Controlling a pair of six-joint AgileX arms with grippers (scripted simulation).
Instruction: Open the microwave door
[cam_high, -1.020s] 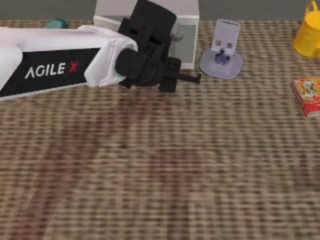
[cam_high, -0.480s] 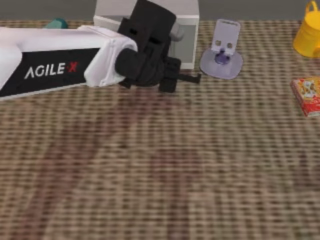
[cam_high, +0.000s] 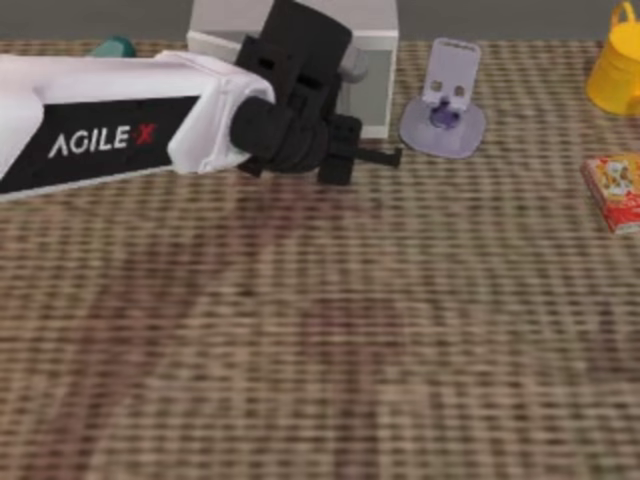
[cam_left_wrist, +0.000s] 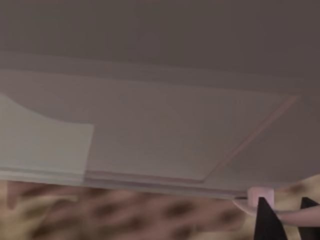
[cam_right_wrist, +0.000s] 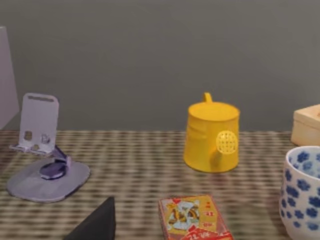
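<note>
Top view first: the microwave (cam_high: 300, 25) sits at the far edge of the worktop (cam_high: 320, 330), left of centre, and the left arm reaches in from the left, its left gripper (cam_high: 375, 155) pressed close against the lower front of the microwave door (cam_high: 370, 90). Compared with a second ago nothing has shifted; arm, door and gripper hold the same places, so the door looks no further open, and the pull seems stalled or not yet begun. A lilac phone stand (cam_high: 443, 110) stands just right of the microwave.

Left wrist view: the door (cam_left_wrist: 150, 130) fills the frame from very near, with dark fingers (cam_left_wrist: 267, 222) at its lower corner; whether they are clenched on anything I cannot tell.

Right wrist view: the right arm stays parked, looking at a yellow watering can (cam_right_wrist: 212, 137) and a card box (cam_right_wrist: 192, 217).
</note>
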